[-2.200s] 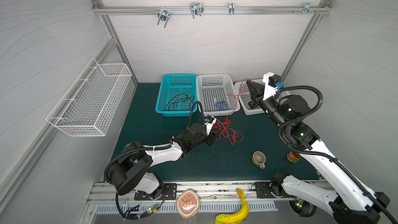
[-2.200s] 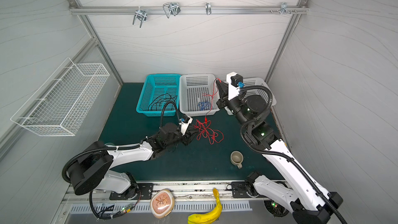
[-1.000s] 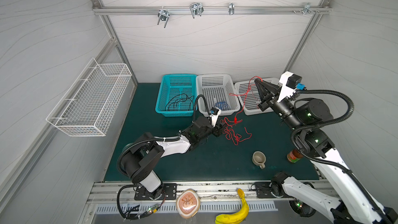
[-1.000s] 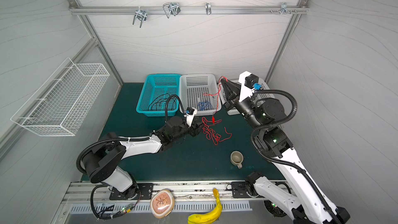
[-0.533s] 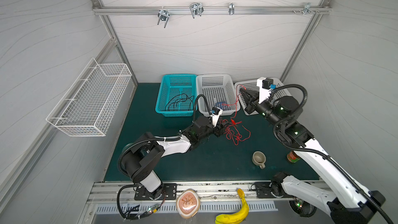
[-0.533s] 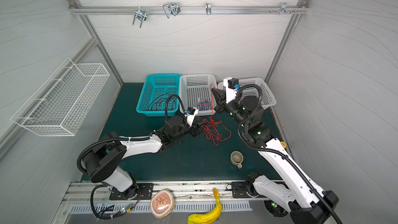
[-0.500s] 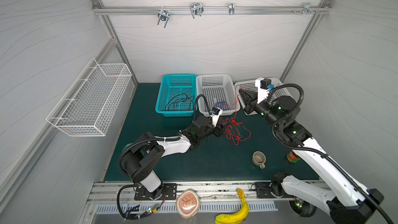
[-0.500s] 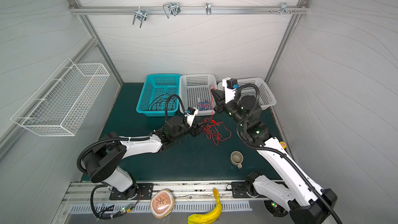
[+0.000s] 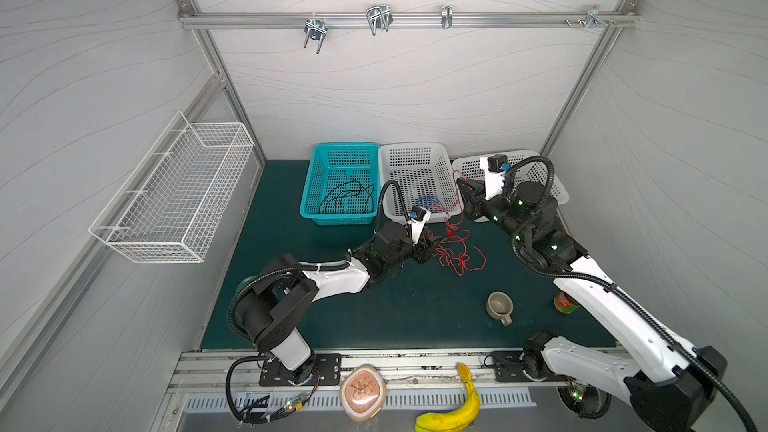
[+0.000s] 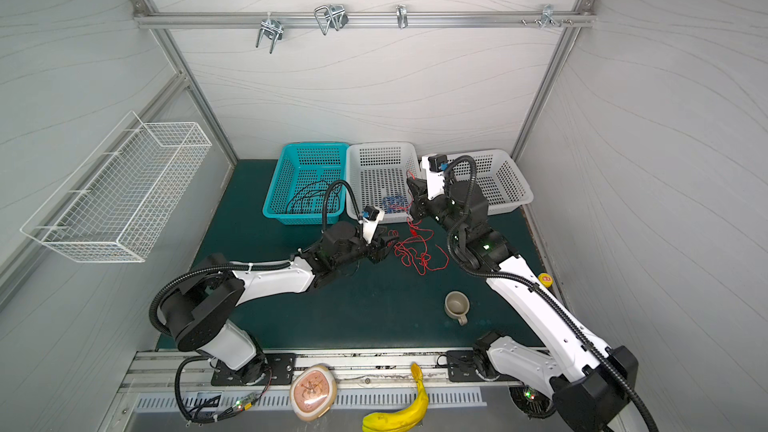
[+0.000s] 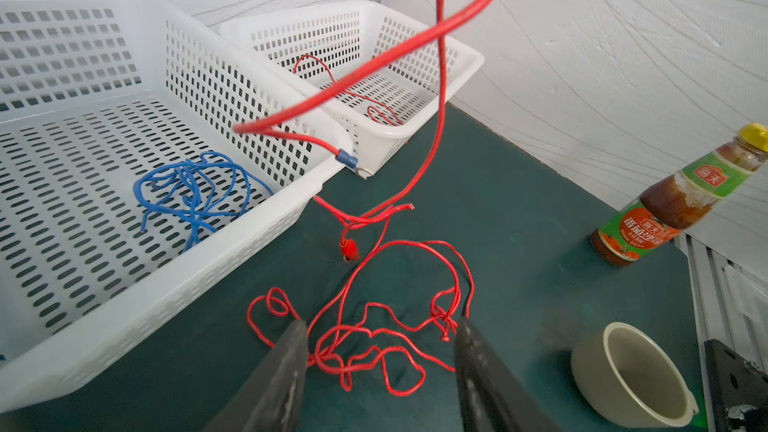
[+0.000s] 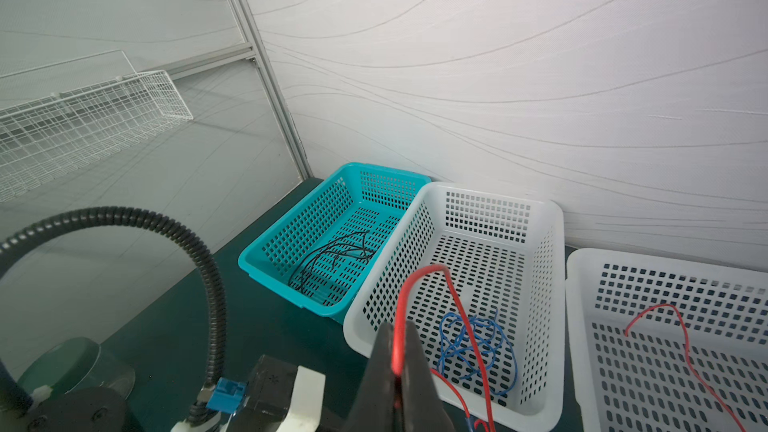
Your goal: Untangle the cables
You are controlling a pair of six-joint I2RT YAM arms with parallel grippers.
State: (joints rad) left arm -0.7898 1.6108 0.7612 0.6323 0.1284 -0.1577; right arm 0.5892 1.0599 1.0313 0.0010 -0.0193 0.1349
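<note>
Three baskets line the back of the surface (image 9: 374, 317): a teal basket (image 9: 345, 145) with black cables (image 9: 345, 199) in it, a middle basket (image 9: 411, 145) with blue cables (image 9: 428, 202), and a right basket (image 10: 505, 178) where I see one loose red cable (image 12: 681, 338) on its floor. A cup (image 9: 498, 307) and a bottle (image 9: 565, 303) stand by the right arm, well apart from the work. A banana (image 9: 453, 413) lies off the front edge, and a wire rack (image 9: 178, 193) hangs on the left wall. The nearest thing to the work is the middle basket's front corner.

The red tangle (image 9: 455, 255) lies on the surface in front of the middle basket, between the two arms. My left gripper (image 11: 380, 324) sits low at the tangle's near side with its jaws apart. In the left wrist view the loops lie between the two fingers and just ahead of them, and I cannot tell whether either finger touches a strand.

My right gripper (image 12: 397, 334) is raised near the gap between the middle and right baskets, its jaws together and clamped on a red strand (image 12: 419, 272). That strand arches above the tips, then drops past the middle basket's front corner to the tangle. A red end with a blue tip (image 11: 344, 156) sits just beside that corner.
</note>
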